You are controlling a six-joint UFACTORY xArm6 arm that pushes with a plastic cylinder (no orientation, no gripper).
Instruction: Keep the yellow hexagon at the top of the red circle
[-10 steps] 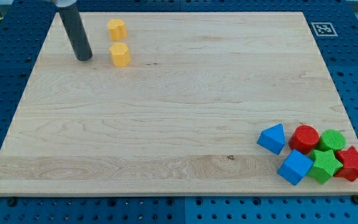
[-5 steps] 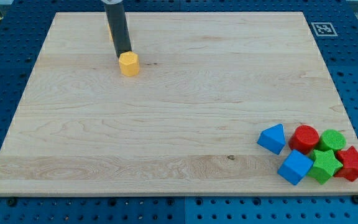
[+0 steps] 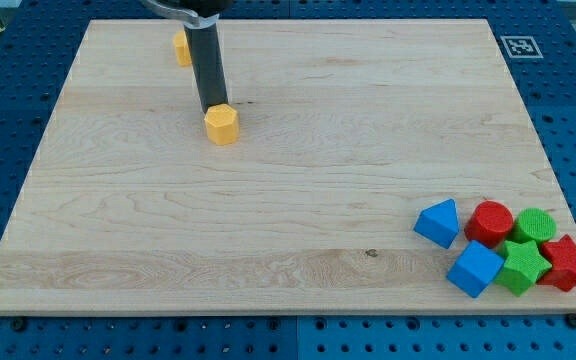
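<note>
While the board is read from the view's left to its right, the entries run as follows. Item one: a second yellow block, partly hidden behind the rod near the view's top left, shape not clear. Item two: my tip, touching the upper-left side of the yellow hexagon, which lies in the board's upper-left quarter. The rod carries no jaws, so nothing can be said of them being apart or together. Item three: bare wood across the middle. Item four, at the view's lower right: a cluster comprising blue triangular block, blue cube, red circle, green star, green cylinder, and red star.

Step in hand, by judgement: the long push of the hexagon toward the cluster (barely begun). The next move calls for a steady drive down and rightward, ending just above the red circle without disturbing its neighbours.
</note>
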